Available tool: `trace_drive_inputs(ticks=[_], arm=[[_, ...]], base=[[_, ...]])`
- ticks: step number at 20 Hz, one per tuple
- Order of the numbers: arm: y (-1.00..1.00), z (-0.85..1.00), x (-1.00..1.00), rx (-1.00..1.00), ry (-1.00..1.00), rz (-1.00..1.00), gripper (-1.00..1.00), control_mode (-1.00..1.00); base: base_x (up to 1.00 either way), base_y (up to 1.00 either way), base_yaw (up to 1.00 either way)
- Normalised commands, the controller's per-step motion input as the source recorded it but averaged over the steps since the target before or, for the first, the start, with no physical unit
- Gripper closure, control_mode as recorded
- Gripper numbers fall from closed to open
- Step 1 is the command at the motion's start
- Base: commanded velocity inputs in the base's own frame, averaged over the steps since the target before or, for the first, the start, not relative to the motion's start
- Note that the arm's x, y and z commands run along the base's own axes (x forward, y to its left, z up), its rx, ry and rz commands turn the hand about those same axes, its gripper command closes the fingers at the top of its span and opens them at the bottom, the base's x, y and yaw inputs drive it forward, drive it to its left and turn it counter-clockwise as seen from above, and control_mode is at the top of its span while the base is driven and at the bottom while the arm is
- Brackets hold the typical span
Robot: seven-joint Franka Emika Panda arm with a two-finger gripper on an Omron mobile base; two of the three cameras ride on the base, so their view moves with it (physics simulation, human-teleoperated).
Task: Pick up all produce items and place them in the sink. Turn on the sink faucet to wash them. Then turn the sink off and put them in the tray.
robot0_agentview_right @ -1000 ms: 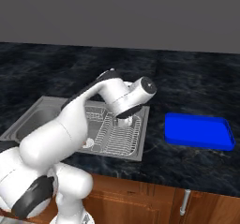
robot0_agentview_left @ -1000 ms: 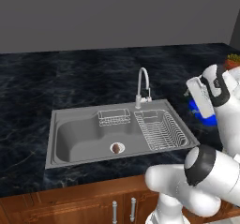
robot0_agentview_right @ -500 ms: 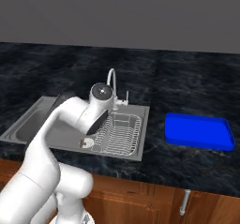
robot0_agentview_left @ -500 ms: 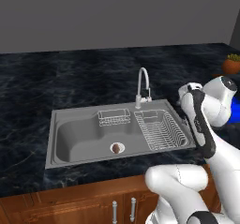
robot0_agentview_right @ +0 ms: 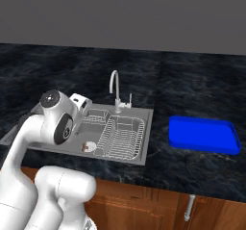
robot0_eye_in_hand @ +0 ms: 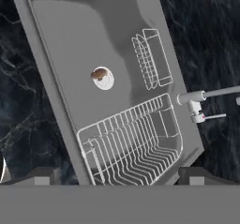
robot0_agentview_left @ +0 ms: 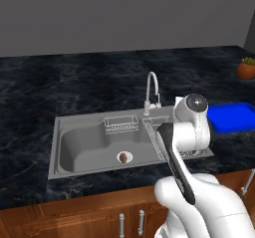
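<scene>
Produce item [robot0_eye_in_hand: 98, 74], a small brown lump, sits in the sink [robot0_agentview_left: 87, 147] right on the round drain [robot0_eye_in_hand: 104, 79], overlapping its edge; also seen at the drain in the left base view [robot0_agentview_left: 123, 157] and right base view [robot0_agentview_right: 85, 146]. Basin otherwise holds a small wire basket [robot0_eye_in_hand: 152, 59] at the back wall and a wire rack [robot0_eye_in_hand: 133, 143] filling the end nearer the faucet; nothing seen inside either. Faucet [robot0_agentview_left: 151, 90] stands behind the rim, spout arched over the basin, side lever [robot0_eye_in_hand: 212, 117] sticking out at its base; no water visible. Blue tray [robot0_agentview_right: 203, 134] lies on the dark marble table [robot0_agentview_left: 74, 82], well apart from the sink on the rack side, w/ nothing in it. An orange potted thing [robot0_agentview_left: 246, 68] sits at the far table edge beyond the tray.

My claw [robot0_eye_in_hand: 117, 176] hangs above the rack end of the sink, looking down into it; the two tips [robot0_eye_in_hand: 42, 176] stand wide apart at the bottom of the hand view, so it's spread and holding nothing.

Vs 0.5 s ago: my arm has swung further from the tray side toward the sink; wrist now over the rack instead of off to its side. Lump, rack, basket, tray all unmoved.
</scene>
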Motion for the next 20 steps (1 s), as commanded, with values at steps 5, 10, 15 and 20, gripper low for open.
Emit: trace_drive_inputs(ticks=[5,10,15,20], arm=[[0.73,0.00,-0.02,-0.05,0.00,-0.31,-1.00,-1.00],[0.56,0.00,0.09,-0.02,0.00,-0.22,-1.00,-1.00],[0.32,0.00,0.11,0.00,0.00,-0.17,-1.00,-1.00],[0.21,0.00,0.03,0.02,0.00,-0.17,-1.00,-1.00]], base=[[0.00,0.00,0.00],[0.00,0.00,0.00],[0.00,0.00,0.00],[0.00,0.00,0.00]])
